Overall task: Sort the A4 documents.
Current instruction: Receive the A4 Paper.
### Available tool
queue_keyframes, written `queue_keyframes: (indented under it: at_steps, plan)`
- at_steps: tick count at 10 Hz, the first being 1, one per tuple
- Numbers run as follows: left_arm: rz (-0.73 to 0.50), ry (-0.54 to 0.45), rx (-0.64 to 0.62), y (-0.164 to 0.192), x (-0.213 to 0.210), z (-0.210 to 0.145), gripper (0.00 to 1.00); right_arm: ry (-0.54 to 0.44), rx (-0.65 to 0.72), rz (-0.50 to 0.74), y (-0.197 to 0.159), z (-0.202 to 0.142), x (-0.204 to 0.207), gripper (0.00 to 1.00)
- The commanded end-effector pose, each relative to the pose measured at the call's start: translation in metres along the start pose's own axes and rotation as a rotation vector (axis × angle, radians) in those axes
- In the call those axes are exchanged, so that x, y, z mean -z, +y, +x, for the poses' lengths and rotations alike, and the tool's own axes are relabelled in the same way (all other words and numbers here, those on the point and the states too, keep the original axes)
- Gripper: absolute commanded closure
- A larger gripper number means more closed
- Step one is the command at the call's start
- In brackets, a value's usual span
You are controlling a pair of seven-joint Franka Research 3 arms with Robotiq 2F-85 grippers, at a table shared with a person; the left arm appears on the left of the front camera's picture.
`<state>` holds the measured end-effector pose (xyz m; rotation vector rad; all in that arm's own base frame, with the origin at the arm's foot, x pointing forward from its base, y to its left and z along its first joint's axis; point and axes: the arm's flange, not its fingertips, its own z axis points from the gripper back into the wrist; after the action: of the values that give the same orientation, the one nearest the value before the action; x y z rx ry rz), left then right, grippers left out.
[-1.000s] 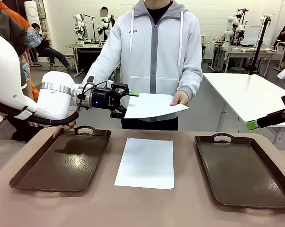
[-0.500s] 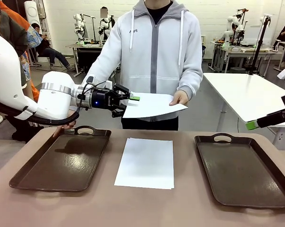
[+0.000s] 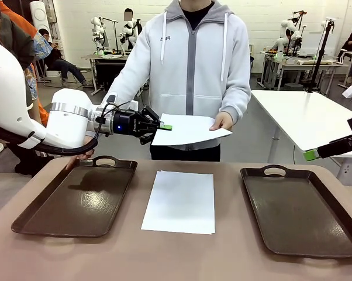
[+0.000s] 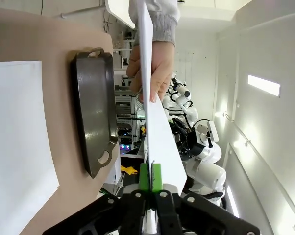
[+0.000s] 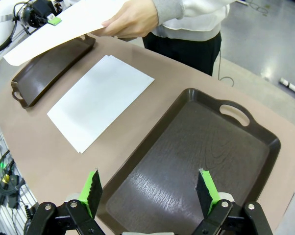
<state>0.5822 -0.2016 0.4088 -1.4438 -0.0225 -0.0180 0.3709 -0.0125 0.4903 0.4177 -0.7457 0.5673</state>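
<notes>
**Left gripper (image 3: 164, 126).** I saw its 2 green pads (image 4: 156, 176) pressed flat together on the edge of 1 A4 sheet (image 3: 190, 130), so the jaws were closed on the paper. The arm came in level from the left with its fingers pointing across toward the person. The sheet hung in the air beyond the table's far edge. Its opposite side was pinched in the person's hand (image 3: 221, 122), thumb on top.

**Right gripper (image 5: 150, 188).** Its jaws stood wide apart with nothing between them, poised above the right tray (image 5: 196, 147).

**Writing.** A small mark on the chest of the person's grey jacket (image 3: 190, 64) was too small for me to read.

**Edges and room.** More A4 documents (image 3: 180, 201) lay flat on the brown table (image 3: 176, 257), midway between the 2 trays and touching neither. The left tray (image 3: 76, 199) sat below and just beside the left wrist. Bare tabletop ran along the near edge.
</notes>
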Motion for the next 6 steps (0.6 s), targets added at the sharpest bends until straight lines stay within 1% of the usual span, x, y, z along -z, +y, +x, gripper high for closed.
queue_keyframes:
  at_steps: [1,4,6]
  plan:
    - [-0.007,-0.026,-0.017,-0.0009,0.0042,0.0006,1.00,-0.010,0.006,0.018,-0.0007,-0.0009,0.0009,0.00]
    - [-0.005,-0.021,-0.020,-0.0001,0.0034,0.0003,1.00,-0.010,0.006,0.018,-0.0007,-0.0009,0.0009,0.00]
    - [0.003,0.006,-0.045,-0.0020,-0.0038,-0.0011,1.00,-0.010,0.006,0.018,-0.0007,-0.0009,0.0009,0.00]
